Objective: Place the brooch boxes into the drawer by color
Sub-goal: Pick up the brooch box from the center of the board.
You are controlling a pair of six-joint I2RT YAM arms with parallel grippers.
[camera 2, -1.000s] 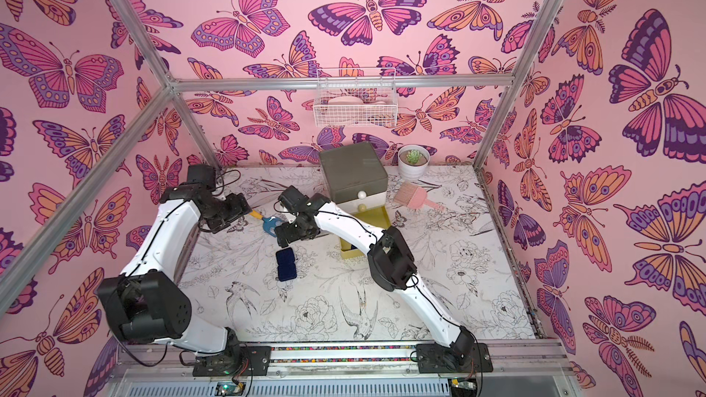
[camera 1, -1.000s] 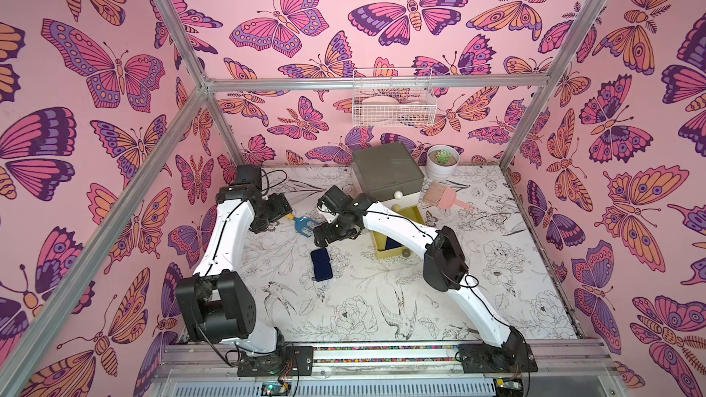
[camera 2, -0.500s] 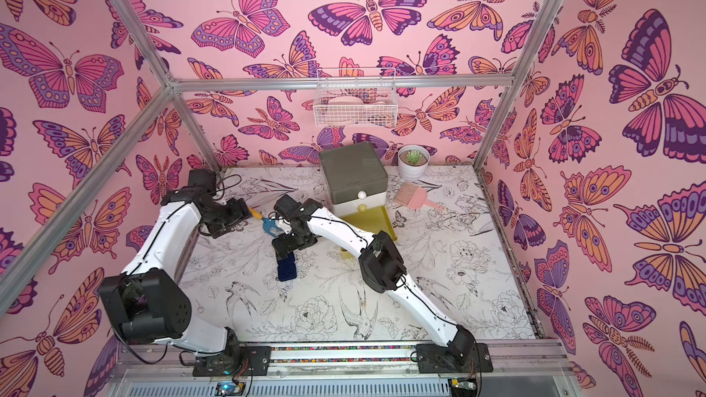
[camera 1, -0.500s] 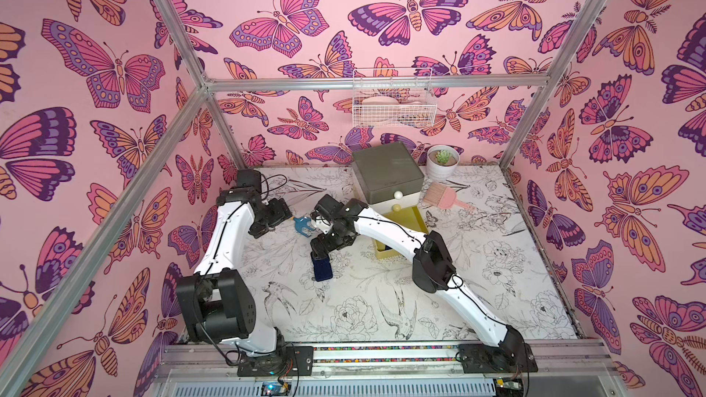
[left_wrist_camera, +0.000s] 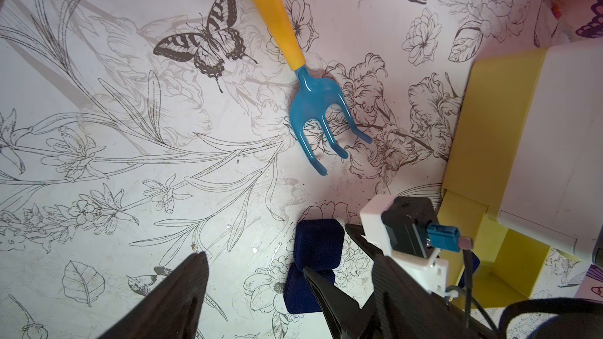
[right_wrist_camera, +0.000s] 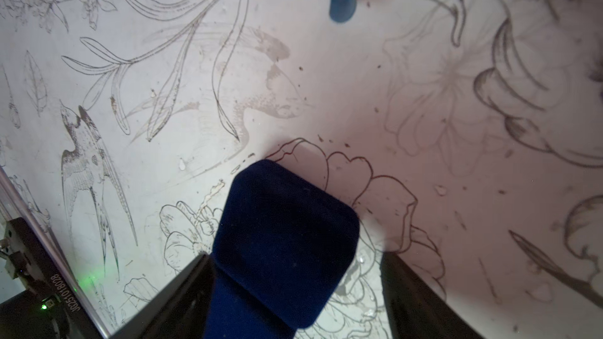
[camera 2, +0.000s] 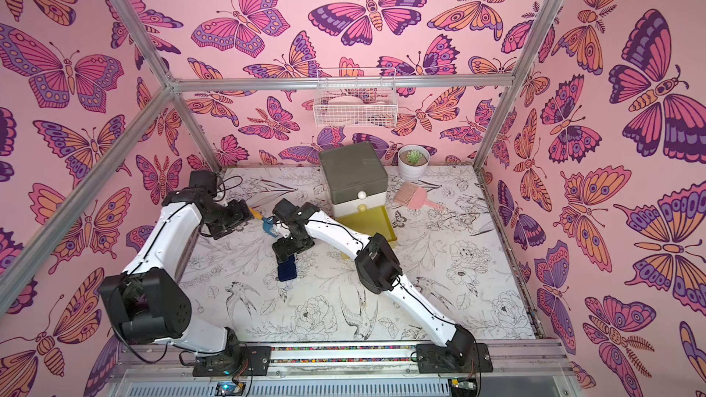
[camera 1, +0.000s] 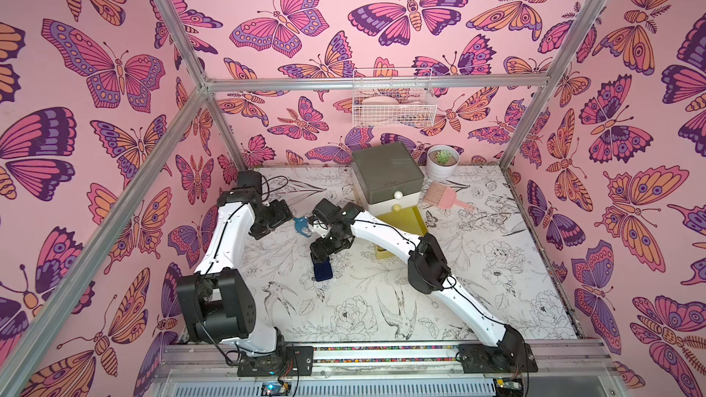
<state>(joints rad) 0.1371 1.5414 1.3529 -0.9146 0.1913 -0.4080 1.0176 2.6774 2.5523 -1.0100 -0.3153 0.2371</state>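
Navy blue velvet identified the brooch boxes [left_wrist_camera: 318,244]. Two rounded-square shapes lay at lower centre of the left wrist view, one overlapping the other. Whether they were two cases or one opened case could not be determined. In both top views they lay on the table [camera 1: 477,292] just left of centre.

The right gripper [right_wrist_camera: 293,256] straddled the upper shape with its jaws spread. One finger [right_wrist_camera: 182,288] was against the case's edge and the other stood clear of it, so nothing was clamped. The left gripper [left_wrist_camera: 257,298] was spread and empty above bare table.

One drawer chest [camera 1: 387,169] stood at upper centre of both top views, with three tiers: olive, white and yellow. Two ball knobs were visible. The yellow bottom drawer [camera 1: 407,221] stood pulled out, but the right arm covered most of its interior, so its contents could not be determined.

One blue three-pronged fork [left_wrist_camera: 313,109] with a yellow handle lay between the grippers. One pink brush [camera 1: 443,198] lay to the right of the chest. One white pot [camera 1: 442,169] holding one green succulent stood behind the brush. One white wire basket [camera 1: 393,118] hung on the back wall, holding pale pink items too indistinct to count.
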